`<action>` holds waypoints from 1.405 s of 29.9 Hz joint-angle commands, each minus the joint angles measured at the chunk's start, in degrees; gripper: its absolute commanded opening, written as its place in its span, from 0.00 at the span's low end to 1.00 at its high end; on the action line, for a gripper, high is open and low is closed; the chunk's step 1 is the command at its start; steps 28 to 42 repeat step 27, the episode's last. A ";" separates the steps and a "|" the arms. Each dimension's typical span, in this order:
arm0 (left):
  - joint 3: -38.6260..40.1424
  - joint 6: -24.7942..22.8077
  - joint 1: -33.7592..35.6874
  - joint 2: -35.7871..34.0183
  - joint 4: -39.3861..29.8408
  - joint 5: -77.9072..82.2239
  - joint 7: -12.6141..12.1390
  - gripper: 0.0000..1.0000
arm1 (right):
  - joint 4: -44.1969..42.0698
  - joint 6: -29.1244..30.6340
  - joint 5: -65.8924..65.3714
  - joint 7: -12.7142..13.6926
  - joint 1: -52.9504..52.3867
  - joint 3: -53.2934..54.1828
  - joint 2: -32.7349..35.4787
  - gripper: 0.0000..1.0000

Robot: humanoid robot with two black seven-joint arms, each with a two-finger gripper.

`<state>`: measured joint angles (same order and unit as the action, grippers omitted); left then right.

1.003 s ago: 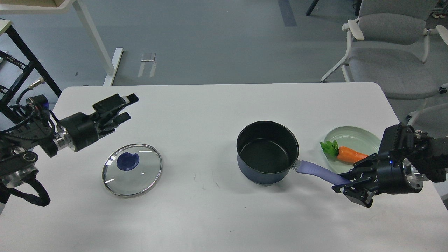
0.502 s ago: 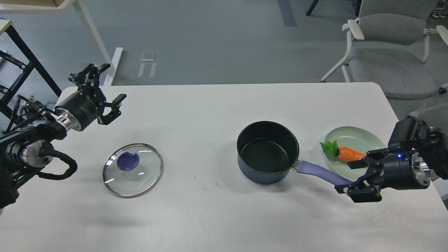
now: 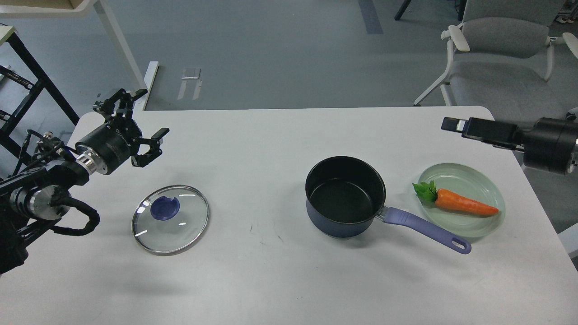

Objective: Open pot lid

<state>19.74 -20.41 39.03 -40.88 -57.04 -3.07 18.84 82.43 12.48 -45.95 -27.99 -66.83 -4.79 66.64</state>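
The left gripper (image 3: 141, 118) hangs wide open and empty above the white table's (image 3: 271, 280) far-left corner. Near it the lid (image 3: 170, 219) lies flat — clear glass, thin metal rim, purple-blue knob. Well to the right stands the pot (image 3: 345, 196), round, uncovered, matte black inside, its lavender handle just beside a pale green glass plate (image 3: 460, 175) bearing a carrot (image 3: 463, 203). The right gripper (image 3: 454, 124) shows edge-on — its opening can't be told.

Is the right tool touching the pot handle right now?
Apart. The head view shows the right tool raised near the table's far right edge, with bare table and the plate between it and the pot handle.
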 commanded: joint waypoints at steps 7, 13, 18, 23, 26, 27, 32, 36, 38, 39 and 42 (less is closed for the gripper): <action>6.17 1.86 -3.60 3.35 0.52 0.25 -0.91 0.99 | -13.16 -2.72 43.10 -0.01 4.95 0.57 -12.04 0.99; 10.92 0.72 -6.24 6.86 2.89 0.26 -5.64 0.99 | -18.00 -2.72 51.84 -0.01 9.52 1.71 -18.99 0.99; 13.39 -1.04 -8.09 8.71 3.77 0.34 -8.21 0.99 | -17.39 -1.76 52.01 -0.01 17.42 8.72 -20.40 0.99; 13.48 -1.65 -8.62 8.54 3.86 0.52 -8.21 0.99 | -18.01 2.90 52.01 -0.01 23.41 14.89 -21.72 0.99; 13.39 -1.57 -8.62 8.54 3.77 0.52 -8.03 0.99 | -18.18 2.99 52.01 -0.01 23.76 14.98 -21.72 0.99; 13.39 -1.57 -8.62 8.54 3.77 0.52 -7.86 0.99 | -18.09 2.99 52.01 -0.01 23.85 14.98 -21.72 0.99; 13.39 -1.57 -8.62 8.54 3.77 0.52 -7.86 0.99 | -18.09 2.99 52.01 -0.01 23.85 14.98 -21.72 0.99; 13.39 -1.57 -8.62 8.54 3.77 0.52 -7.86 0.99 | -18.09 2.99 52.01 -0.01 23.85 14.98 -21.72 0.99; 13.39 -1.57 -8.62 8.54 3.77 0.52 -7.86 0.99 | -18.09 2.99 52.01 -0.01 23.85 14.98 -21.72 0.99; 13.39 -1.57 -8.62 8.54 3.77 0.52 -7.86 0.99 | -18.09 2.99 52.01 -0.01 23.85 14.98 -21.72 0.99; 13.39 -1.57 -8.62 8.54 3.77 0.52 -7.86 0.99 | -18.09 2.99 52.01 -0.01 23.85 14.98 -21.72 0.99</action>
